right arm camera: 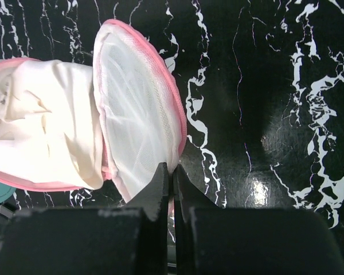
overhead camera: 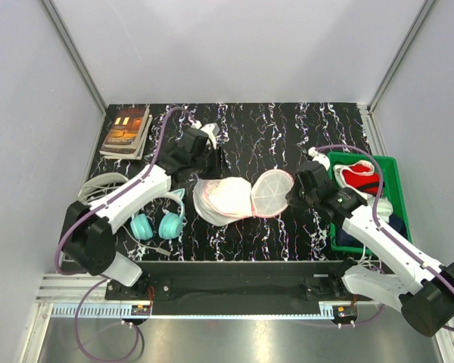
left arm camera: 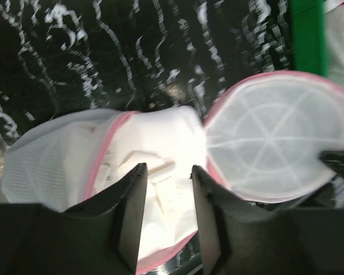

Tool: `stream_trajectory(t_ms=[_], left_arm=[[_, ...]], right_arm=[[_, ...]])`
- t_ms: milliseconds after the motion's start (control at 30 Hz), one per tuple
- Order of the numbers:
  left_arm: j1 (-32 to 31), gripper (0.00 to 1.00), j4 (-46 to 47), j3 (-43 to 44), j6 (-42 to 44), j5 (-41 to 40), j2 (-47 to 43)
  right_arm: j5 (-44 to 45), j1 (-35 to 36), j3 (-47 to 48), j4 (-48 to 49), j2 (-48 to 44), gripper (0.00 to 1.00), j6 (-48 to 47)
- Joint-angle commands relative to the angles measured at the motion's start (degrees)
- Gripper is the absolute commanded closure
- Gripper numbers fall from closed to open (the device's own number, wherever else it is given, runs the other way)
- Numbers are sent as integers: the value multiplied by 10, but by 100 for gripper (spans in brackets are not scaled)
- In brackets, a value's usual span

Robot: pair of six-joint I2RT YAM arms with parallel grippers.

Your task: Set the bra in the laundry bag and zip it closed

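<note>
The laundry bag [overhead camera: 242,198] lies open at mid-table, its two pink-trimmed mesh halves side by side. Cream-white cloth [right arm camera: 40,114] fills the left half [left arm camera: 57,160]. No black bra shows in any view. My left gripper [overhead camera: 210,168] is open; in the left wrist view [left arm camera: 167,192] its fingers hover just above that cloth-filled half. My right gripper [overhead camera: 291,198] is shut on the pink rim of the right half [right arm camera: 137,97], which stands tilted up on edge. In the right wrist view the fingers [right arm camera: 172,175] pinch the rim's near edge.
A green bin [overhead camera: 394,175] with red and white clothes [overhead camera: 359,175] stands at the right, close behind my right arm. Teal headphones [overhead camera: 157,224] lie left of the bag. Books [overhead camera: 126,130] sit at the back left corner. A white ring [overhead camera: 98,185] lies at the left edge.
</note>
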Motion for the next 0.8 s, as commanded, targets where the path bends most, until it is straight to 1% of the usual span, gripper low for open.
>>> stream_trajectory(t_ms=[0,67,100,200,367,533,600,667,767], left_arm=[[-26,72,4,27,-16,39,-2],[-37,78,28,11,-27,47,13],[-46,79,58,0,-43,57,17],[-54,83,99,-22,-66,83,51],[-56,87,133,-56,-90,97,106],[-56,93,166,-91,-106,72,128],[-56,93,172,-101,-106,45,127],[-56,93,166,-101,-90,12,129],[-58,93,152,-92,-76,3,127]], right_arm=[[7,5,37,1,-25,100,-25],[7,5,44,0,-27,100,-25],[9,5,46,0,-29,100,-25],[6,5,59,-5,-30,100,-25],[34,5,100,-28,-42,100,-40],[45,5,151,-73,-54,100,-48],[49,5,169,-93,-61,100,-49],[49,6,184,-103,-65,100,-51],[35,6,198,-115,-66,100,-52]])
